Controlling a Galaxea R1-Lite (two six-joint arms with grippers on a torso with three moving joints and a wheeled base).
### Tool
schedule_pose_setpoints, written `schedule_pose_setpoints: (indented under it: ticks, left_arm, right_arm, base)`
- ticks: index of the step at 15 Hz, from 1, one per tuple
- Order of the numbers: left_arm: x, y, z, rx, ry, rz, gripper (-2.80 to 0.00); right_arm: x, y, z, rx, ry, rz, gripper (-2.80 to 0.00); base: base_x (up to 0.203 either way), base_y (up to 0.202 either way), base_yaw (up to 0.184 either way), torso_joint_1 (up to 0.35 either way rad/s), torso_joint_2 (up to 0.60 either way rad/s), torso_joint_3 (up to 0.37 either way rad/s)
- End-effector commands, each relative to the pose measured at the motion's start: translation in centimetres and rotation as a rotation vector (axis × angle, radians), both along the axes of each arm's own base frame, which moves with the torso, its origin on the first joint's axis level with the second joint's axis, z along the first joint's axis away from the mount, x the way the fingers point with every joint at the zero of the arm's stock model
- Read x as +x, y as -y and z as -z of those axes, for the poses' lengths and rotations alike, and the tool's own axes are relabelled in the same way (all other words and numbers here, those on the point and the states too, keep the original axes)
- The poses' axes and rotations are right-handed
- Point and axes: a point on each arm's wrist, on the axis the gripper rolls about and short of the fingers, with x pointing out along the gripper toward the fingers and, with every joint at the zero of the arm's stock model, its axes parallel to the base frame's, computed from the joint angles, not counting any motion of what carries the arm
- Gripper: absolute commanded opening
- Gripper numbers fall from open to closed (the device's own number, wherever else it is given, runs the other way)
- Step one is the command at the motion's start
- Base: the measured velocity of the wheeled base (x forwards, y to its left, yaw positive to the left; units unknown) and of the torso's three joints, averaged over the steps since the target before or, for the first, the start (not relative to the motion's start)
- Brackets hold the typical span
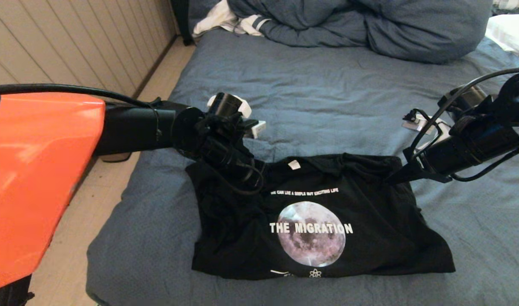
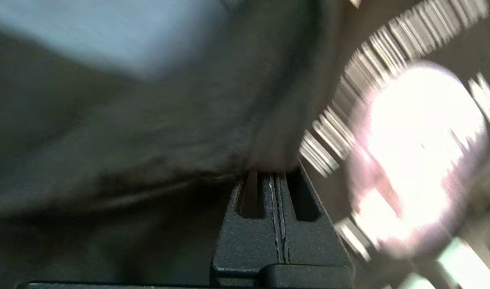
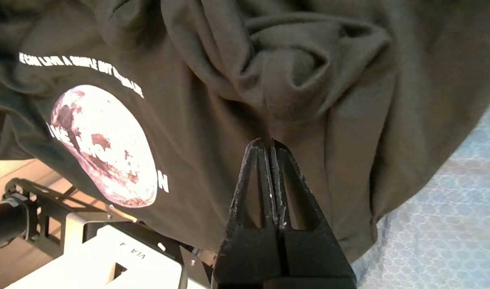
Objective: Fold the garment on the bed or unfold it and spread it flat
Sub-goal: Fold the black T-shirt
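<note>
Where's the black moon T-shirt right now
In the head view the black T-shirt lies on the near part of the bed, between the left gripper and right gripper, the right one shut on a top corner.

I count one thin black T-shirt (image 1: 323, 221) with one round purplish moon print at centre frame, on one wide blue-grey mattress (image 1: 310, 89). Upper frame holds one bunched blue-grey duvet (image 1: 370, 25), one white striped cloth (image 1: 225, 19), one white pillow (image 1: 510, 32). My two black claws, left (image 1: 253, 180) and right (image 1: 391, 178).
</note>
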Motion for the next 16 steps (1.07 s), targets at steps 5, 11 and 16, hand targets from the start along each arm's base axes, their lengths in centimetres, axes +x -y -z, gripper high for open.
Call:
schedule_pose_setpoints:
  ticks: [5,11,16]
  left_arm:
    - [5.2,-1.9,-0.9,-0.111,0.31,-0.22,-2.8]
    - [6.2,-2.0,-1.6,-0.16,0.415,-0.318,-2.8]
    - [2.1,-5.8,-8.3,-0.229,0.404,-0.386,-2.8]
  right_arm:
    - [-0.4,-1.0,-0.3,0.007,0.001,-0.032,-2.8]
    - [-0.7,-1.4,-0.5,0.008,0.008,-0.042,-2.8]
    - [-0.6,-1.4,-0.3,0.009,0.002,-0.044,-2.8]
  base:
    - [0.0,0.0,0.0,0.0,0.0,0.0]
    - [0.0,0.0,0.0,0.0,0.0,0.0]
    - [0.0,0.0,0.0,0.0,0.0,0.0]
